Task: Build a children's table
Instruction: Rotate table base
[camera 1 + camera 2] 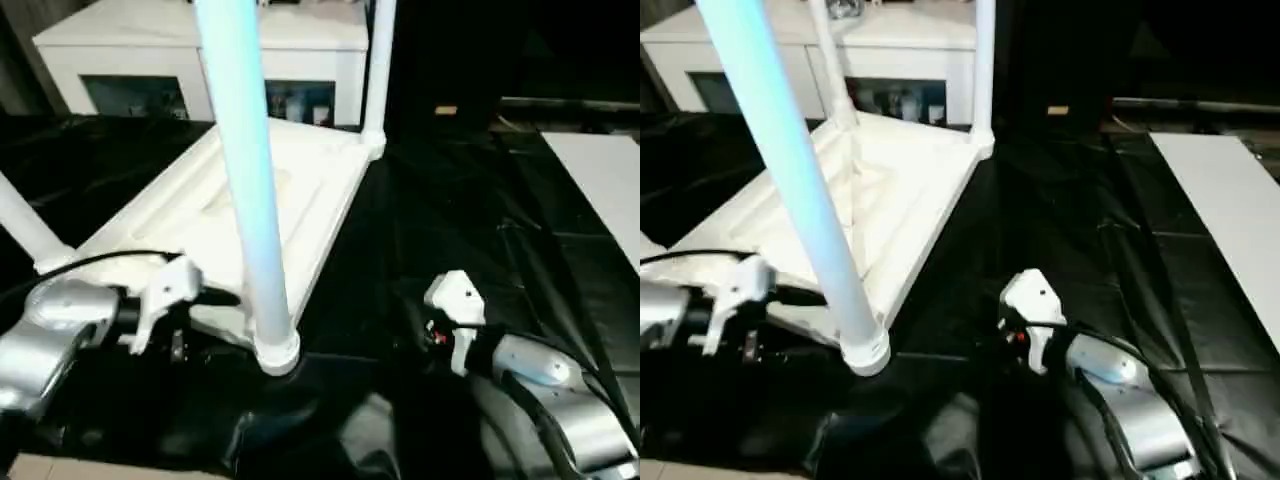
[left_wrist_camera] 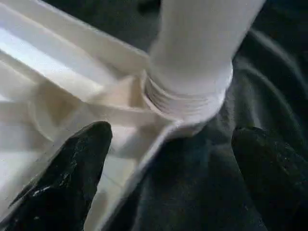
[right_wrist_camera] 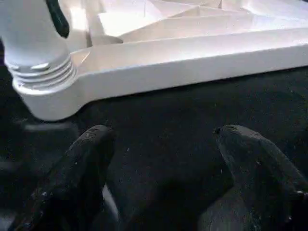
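The white tabletop lies ribbed side up on a black sheet. Legs stand in its corner sockets: a near leg, a far right leg, a left leg and a far leg. My left gripper is open, its black fingers apart on either side of the near leg's threaded base, not touching it. My right gripper is open over the sheet, just short of the tabletop's near edge, and holds nothing. The near leg's base stands off to one side of it.
A white cabinet with glass doors stands behind the tabletop. A flat white board lies on the black sheet at the right. My silver forearms reach in from both near corners.
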Robot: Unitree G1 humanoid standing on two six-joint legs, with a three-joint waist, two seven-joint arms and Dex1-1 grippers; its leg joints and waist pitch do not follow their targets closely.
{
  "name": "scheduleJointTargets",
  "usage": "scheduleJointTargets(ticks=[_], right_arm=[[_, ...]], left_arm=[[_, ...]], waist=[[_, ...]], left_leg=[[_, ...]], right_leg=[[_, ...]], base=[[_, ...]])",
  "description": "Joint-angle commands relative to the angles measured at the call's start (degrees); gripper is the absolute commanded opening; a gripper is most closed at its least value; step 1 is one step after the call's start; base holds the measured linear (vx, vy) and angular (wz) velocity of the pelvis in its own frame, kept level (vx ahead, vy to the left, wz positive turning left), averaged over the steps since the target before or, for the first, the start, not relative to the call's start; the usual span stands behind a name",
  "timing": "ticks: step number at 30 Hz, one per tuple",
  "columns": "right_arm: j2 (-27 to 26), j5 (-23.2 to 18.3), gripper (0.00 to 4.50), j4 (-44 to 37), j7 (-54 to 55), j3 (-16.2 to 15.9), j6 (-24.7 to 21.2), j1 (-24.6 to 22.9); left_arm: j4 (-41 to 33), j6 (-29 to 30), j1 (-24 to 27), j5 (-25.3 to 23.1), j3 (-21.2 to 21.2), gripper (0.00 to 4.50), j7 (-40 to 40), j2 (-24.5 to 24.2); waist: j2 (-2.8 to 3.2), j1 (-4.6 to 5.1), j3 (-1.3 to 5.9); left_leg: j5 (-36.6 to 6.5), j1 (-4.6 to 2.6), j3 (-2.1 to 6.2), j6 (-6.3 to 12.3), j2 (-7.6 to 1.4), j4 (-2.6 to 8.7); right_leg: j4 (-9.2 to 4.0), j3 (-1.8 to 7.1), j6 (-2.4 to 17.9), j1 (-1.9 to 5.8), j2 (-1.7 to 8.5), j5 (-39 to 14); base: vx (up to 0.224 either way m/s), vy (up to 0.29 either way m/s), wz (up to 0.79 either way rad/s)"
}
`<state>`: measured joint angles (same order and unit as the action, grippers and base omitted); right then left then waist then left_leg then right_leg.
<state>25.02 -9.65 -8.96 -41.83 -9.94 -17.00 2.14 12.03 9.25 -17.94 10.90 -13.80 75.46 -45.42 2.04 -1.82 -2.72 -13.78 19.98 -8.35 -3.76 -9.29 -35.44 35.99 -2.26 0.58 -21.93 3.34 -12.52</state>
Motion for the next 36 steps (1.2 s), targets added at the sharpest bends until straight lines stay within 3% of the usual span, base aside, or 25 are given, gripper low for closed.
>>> scheduleJointTargets(ticks=[1, 8, 9, 10, 17, 23, 28, 36], right_arm=[[0.39, -0.44, 3.81, -1.65, -0.36, -0.31, 0.52, 0.10], [0.43, 0.19, 3.81, -1.16, -0.52, -0.32, 1.00, 0.85], [0.13, 0.40, 3.81, -0.88, -0.25, -0.51, 1.10, 1.11], [0.04, 0.46, 3.81, -0.78, -0.18, -0.56, 1.14, 1.20], [-0.70, 1.16, 3.81, -0.17, 0.28, -1.72, 1.54, 1.89], [-1.70, 1.61, 3.81, 0.97, 1.39, -1.64, 1.91, 3.19], [-2.34, 1.83, 3.81, 1.56, 2.68, -1.09, 2.54, 3.32], [-2.71, 2.04, 3.81, 2.09, 3.60, -0.52, 2.83, 3.62]], left_arm=[[2.18, -1.77, -1.50, -2.34, -1.13, 4.20, 1.28, -0.09], [5.17, -0.34, -3.75, -2.46, -2.32, 3.63, 3.57, -0.46], [5.92, -0.52, -3.96, -2.57, -2.02, 3.52, 2.89, -0.18], [6.14, -0.58, -4.04, -2.72, -2.03, 3.52, 2.78, -0.12], [6.67, 0.06, -4.27, -3.94, -2.94, 2.90, 2.97, 0.80], [1.07, 5.69, -2.98, -6.35, -5.20, 2.47, 0.64, 0.88], [-7.02, 13.12, 1.08, -3.09, -2.70, 2.01, -5.83, 4.70], [-13.74, 20.74, 6.83, -4.08, -2.03, 1.41, -13.71, 8.14]], waist=[[0.92, -0.23, 2.71], [0.72, -0.34, 2.76], [0.17, -0.28, 2.78], [0.46, -0.36, 2.83], [0.36, -0.42, 2.77], [0.82, -0.34, 2.83], [0.80, -0.45, 2.90], [0.55, -0.49, 2.50]], left_leg=[[-9.13, -0.18, 0.74, 1.14, -3.20, 5.16], [-7.85, 0.12, 0.62, 1.07, -3.32, 5.10], [-7.57, 0.13, 0.56, 1.26, -3.33, 5.09], [-6.81, 0.17, 0.62, 1.47, -3.30, 5.04], [-6.65, 0.10, 0.55, 1.72, -3.42, 5.05], [-6.99, 0.02, 0.53, 1.15, -3.55, 5.10], [-5.88, 0.18, 0.48, 1.63, -3.52, 4.93], [-8.81, 0.13, 0.39, 1.99, -3.36, 5.17]], right_leg=[[-4.19, 2.97, 14.64, 2.62, 4.56, -5.99], [-4.03, 2.96, 15.22, 2.72, 4.67, -5.27], [-4.05, 2.94, 15.19, 2.75, 4.64, -5.04], [-3.88, 2.91, 15.22, 2.77, 4.68, -4.51], [-3.94, 2.94, 15.27, 2.66, 4.77, -4.77], [-3.85, 2.97, 15.53, 2.69, 4.79, -3.98], [-3.72, 2.88, 16.13, 2.83, 4.78, -2.71], [-4.65, 2.89, 14.06, 2.47, 4.42, -9.87]], base=[[0.000, 0.000, 0.00], [0.000, 0.000, 0.00], [0.000, 0.000, 0.00], [0.000, 0.000, 0.00], [0.000, 0.000, 0.00], [0.000, 0.000, 0.00], [0.000, 0.000, 0.00], [0.000, 0.000, 0.00]])
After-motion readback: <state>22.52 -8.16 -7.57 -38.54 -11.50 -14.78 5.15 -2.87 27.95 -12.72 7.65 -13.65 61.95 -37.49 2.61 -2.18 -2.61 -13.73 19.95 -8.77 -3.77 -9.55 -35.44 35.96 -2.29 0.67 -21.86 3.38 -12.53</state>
